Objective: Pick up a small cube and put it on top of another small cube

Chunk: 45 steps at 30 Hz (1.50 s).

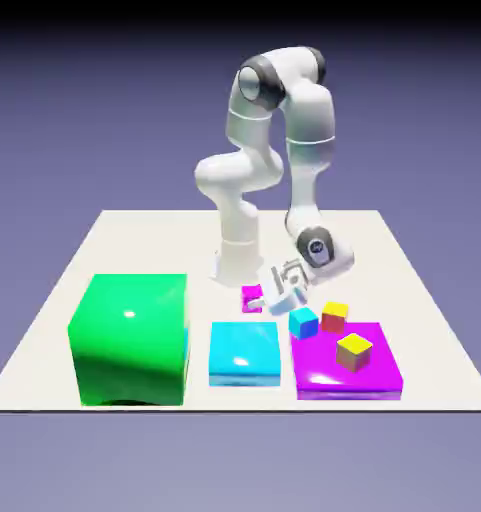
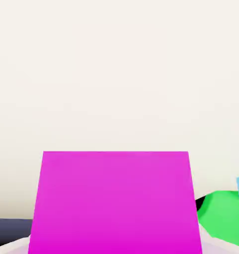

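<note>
Claw (image 1: 267,300) at small magenta cube (image 2: 114,203), no writing

Both rendered views are bright, evenly lit and sharp, with no blur or edge distortion. Glossy white highlights sit on the green block (image 1: 130,338) and the cyan block (image 1: 245,352) beside the gripper (image 1: 277,296), suggesting overhead light; shadows on the bench (image 1: 134,240) are faint.
</note>
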### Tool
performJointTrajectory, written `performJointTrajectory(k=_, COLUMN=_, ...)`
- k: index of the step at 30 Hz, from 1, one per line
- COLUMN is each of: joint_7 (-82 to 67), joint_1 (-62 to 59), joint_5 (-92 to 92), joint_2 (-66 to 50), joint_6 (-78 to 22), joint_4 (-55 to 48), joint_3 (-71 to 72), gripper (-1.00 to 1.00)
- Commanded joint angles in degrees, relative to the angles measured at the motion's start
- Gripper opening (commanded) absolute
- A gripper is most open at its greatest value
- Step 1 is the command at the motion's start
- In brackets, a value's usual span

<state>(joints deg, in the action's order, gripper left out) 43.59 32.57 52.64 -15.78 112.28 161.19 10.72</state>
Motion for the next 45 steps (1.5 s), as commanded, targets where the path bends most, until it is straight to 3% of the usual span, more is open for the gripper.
performJointTrajectory(k=1, joint_7=-0.6, joint_1=2.1, joint_5=-0.9, joint_2=0.8, joint_6=0.5, joint_4=0.1, joint_3=-1.4, gripper=-1.00)
performJointTrajectory(k=6, joint_7=-3.6, joint_1=7.0, joint_5=-4.4, joint_2=1.3, joint_6=0.0, joint_4=-0.3, joint_3=-3.3, gripper=-1.00)
performJointTrajectory(k=12, joint_7=4.5, joint_1=8.4, joint_5=-2.4, joint_2=-2.1, joint_6=-8.4, joint_4=-0.2, joint_3=9.2, gripper=-1.00)
performJointTrajectory(k=22, joint_7=5.9, joint_1=-3.5, joint_5=7.2, joint_2=-4.2, joint_6=-21.7, joint_4=-16.3, joint_3=29.9, gripper=-1.00)
performJointTrajectory(k=38, joint_7=-30.1, joint_1=-36.2, joint_5=30.2, joint_2=-13.1, joint_6=-23.2, joint_4=-35.4, joint_3=46.2, gripper=-1.00)
performJointTrajectory(k=43, joint_7=-29.8, joint_1=-37.8, joint_5=38.5, joint_2=-19.5, joint_6=-20.7, joint_4=-34.5, joint_3=42.2, gripper=-1.00)
performJointTrajectory(k=44, joint_7=-29.8, joint_1=-37.8, joint_5=38.5, joint_2=-19.5, joint_6=-20.7, joint_4=-34.5, joint_3=42.1, gripper=1.00)
performJointTrajectory(k=45, joint_7=-29.8, joint_1=-37.8, joint_5=38.5, joint_2=-19.5, joint_6=-20.7, joint_4=-34.5, joint_3=42.1, gripper=1.00)
